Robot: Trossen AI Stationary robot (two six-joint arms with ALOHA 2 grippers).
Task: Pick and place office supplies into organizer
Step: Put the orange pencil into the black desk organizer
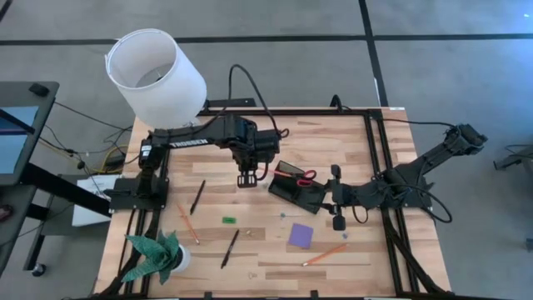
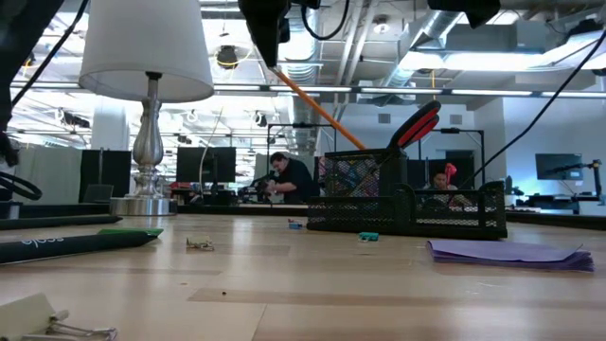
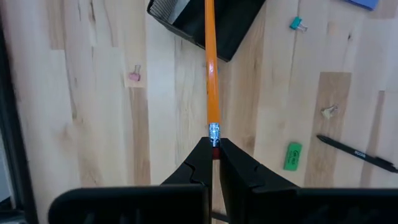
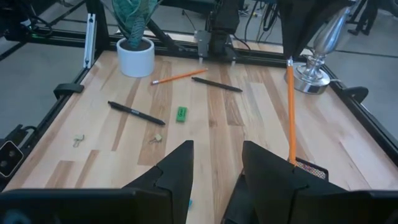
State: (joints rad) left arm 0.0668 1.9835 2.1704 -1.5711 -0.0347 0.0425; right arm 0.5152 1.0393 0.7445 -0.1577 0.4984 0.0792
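Overhead, left pincer pinching pencil above organizer rim

Grey floor; bright ceiling lights over distant desks.

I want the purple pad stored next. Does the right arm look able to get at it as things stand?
Probably yes. The right gripper stands open and empty beside the organizer, and the purple note pad lies flat on bare table close by, with nothing on it. The left gripper, shut on a pencil, is off that path.
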